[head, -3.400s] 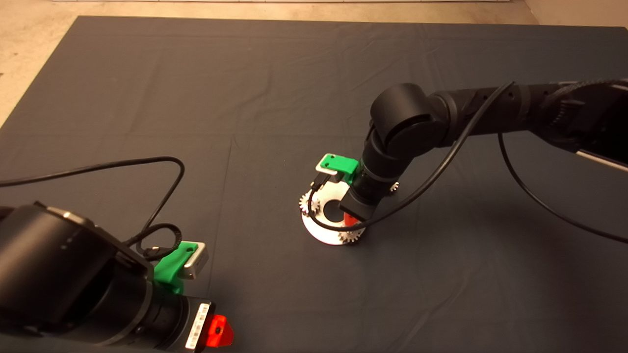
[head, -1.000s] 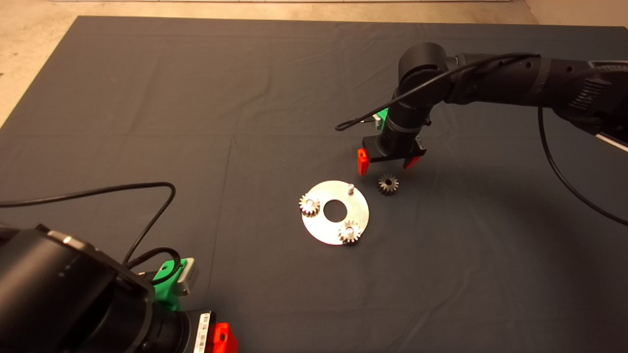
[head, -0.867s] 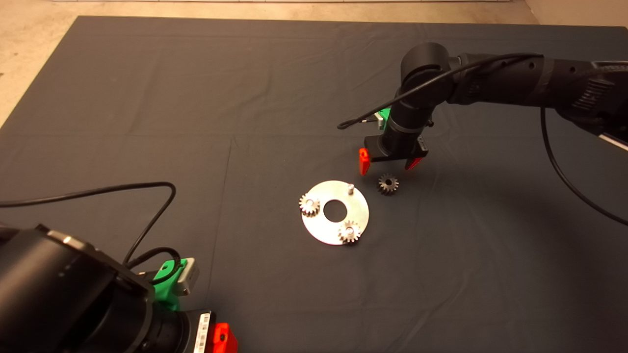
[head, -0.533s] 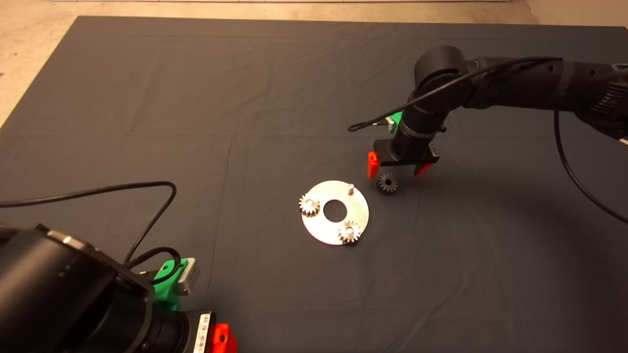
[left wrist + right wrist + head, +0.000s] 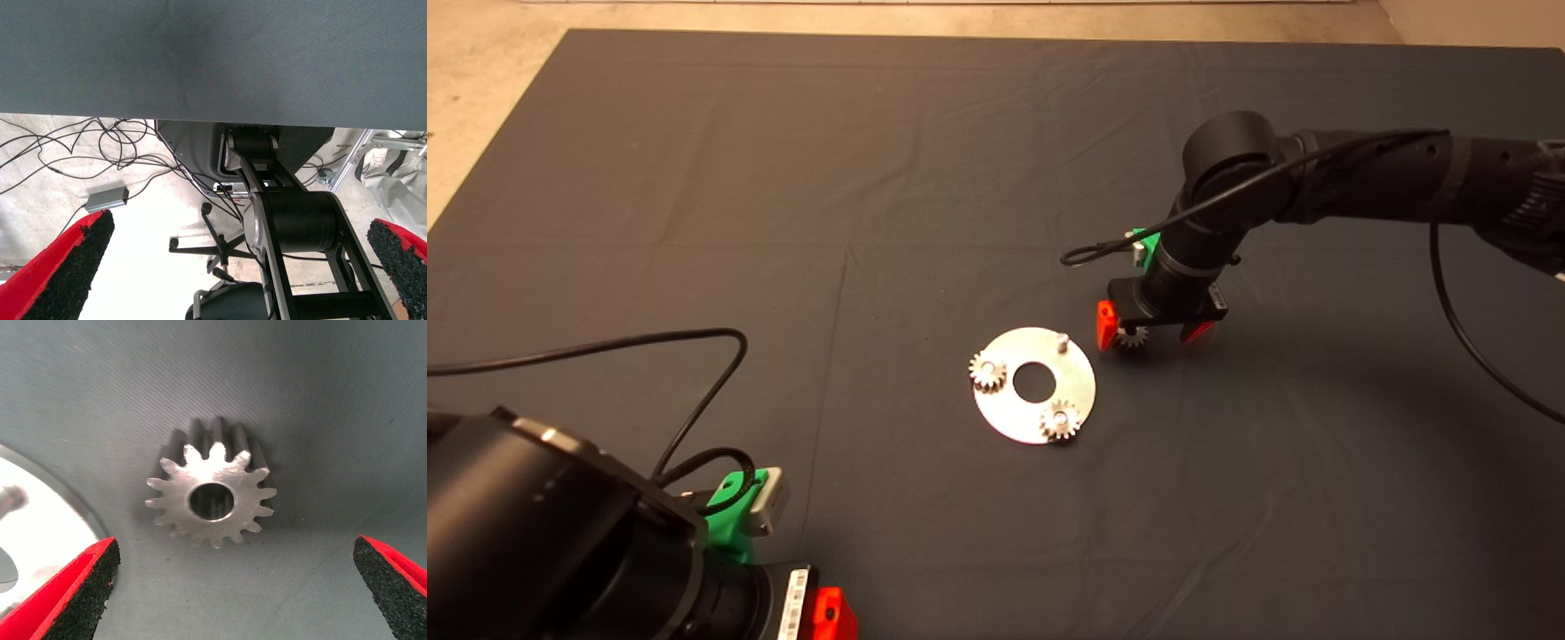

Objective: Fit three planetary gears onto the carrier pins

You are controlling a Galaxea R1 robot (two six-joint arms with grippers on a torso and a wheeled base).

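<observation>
A shiny round carrier disc (image 5: 1005,420) lies mid-mat. Two planetary gears sit on its pins, one at the left (image 5: 987,371) and one at the front (image 5: 1060,420). The rear carrier pin (image 5: 1062,340) stands bare. A third planetary gear (image 5: 1134,337) (image 5: 211,492) lies flat on the mat just right of the disc. My right gripper (image 5: 1154,330) (image 5: 233,593) is open and lowered over this gear, one finger on each side, not touching it. The disc's edge (image 5: 40,520) shows beside the gear in the right wrist view. My left gripper (image 5: 827,613) waits open at the lower left edge.
The dark mat (image 5: 871,178) covers the table, with bare floor beyond its far edge. A black cable (image 5: 649,342) loops on the mat from the left arm. The left wrist view shows the mat's edge (image 5: 213,67), floor cables and a robot base.
My right gripper has left the disc after the second gear, swung right and descended until its open fingers straddle the loose gear. The gear and disc have not moved.
</observation>
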